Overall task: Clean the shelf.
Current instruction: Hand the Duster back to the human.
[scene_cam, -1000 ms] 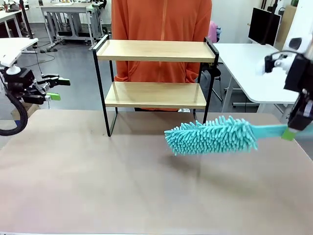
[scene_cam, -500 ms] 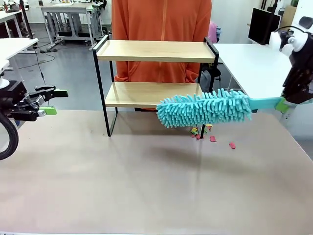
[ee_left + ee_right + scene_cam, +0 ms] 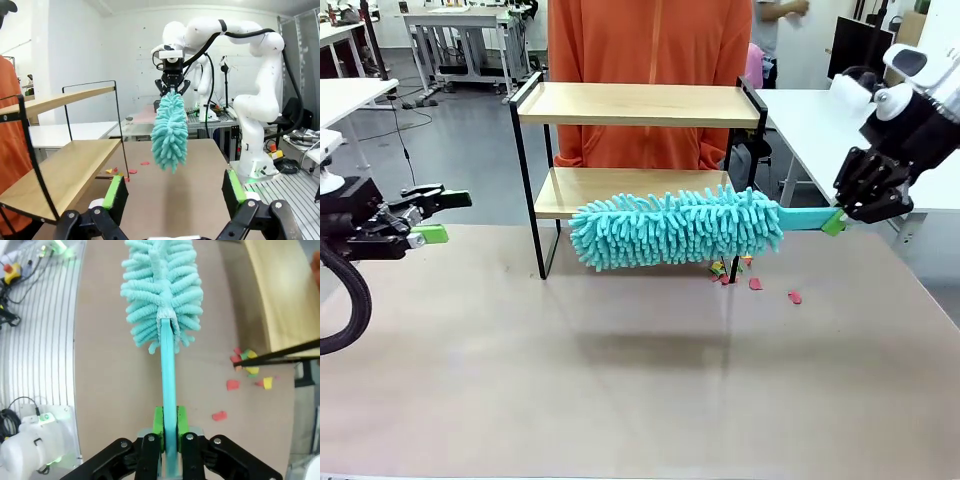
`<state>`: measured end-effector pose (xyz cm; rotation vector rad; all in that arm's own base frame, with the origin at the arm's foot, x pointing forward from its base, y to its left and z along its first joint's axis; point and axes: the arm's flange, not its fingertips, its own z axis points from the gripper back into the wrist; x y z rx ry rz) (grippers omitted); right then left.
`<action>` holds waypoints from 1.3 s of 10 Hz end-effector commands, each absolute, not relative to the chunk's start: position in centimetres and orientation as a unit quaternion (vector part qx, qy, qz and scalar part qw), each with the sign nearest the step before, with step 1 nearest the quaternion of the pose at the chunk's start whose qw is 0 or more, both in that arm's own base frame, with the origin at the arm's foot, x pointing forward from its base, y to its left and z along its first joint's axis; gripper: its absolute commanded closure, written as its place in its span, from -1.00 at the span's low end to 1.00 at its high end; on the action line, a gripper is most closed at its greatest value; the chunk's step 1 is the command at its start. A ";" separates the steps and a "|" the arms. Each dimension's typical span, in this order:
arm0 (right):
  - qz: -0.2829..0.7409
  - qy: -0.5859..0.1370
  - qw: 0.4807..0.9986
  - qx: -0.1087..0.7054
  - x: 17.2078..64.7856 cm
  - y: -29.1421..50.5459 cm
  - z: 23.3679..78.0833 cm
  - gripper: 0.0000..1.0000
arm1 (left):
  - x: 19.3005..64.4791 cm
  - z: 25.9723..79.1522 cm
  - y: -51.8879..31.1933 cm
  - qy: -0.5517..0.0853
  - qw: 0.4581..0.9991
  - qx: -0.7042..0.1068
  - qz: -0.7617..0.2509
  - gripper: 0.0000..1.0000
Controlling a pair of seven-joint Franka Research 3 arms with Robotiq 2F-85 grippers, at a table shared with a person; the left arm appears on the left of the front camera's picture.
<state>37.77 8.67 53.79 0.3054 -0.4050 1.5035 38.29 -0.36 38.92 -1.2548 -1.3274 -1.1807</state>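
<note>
The shelf (image 3: 640, 104) stands at the table's far side, two light wooden boards in a thin black frame. A fluffy teal duster (image 3: 675, 228) hangs level in front of its lower board (image 3: 620, 188), over the table and apart from the wood. My right gripper (image 3: 835, 222) is shut on the duster's flat teal handle (image 3: 168, 385), just right of the shelf. The duster's head (image 3: 162, 290) lies beside the shelf board (image 3: 280, 295). My left gripper (image 3: 435, 215) hovers open at the table's left edge, with nothing between its green pads (image 3: 116, 192). It faces the duster (image 3: 170, 130).
Small red and yellow scraps (image 3: 755, 283) lie on the brown table by the shelf's right front leg, and show again as scraps (image 3: 250, 369) under the right wrist. A person in an orange top (image 3: 650, 40) stands behind the shelf. A white table (image 3: 820, 130) is at the right.
My right gripper has swung the duster leftwards and upwards, from the table's right side to in front of the lower board. Scraps have come into sight by the shelf's right leg. The left gripper moved too.
</note>
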 end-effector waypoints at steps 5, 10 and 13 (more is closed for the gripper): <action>0.685 -0.184 0.688 0.152 38.1 8.7 53.1 0.74 | 37.4 38.7 -1.8 -0.539 0.474 -0.514 -0.469 -1.00; 0.685 -0.184 0.688 0.152 38.1 8.7 53.1 0.74 | 38.5 37.7 -6.0 -0.532 0.495 -0.505 -0.466 -1.00; 0.685 -0.184 0.688 0.152 38.1 8.7 53.1 0.74 | 39.1 36.8 -10.7 -0.519 0.505 -0.516 -0.458 -1.00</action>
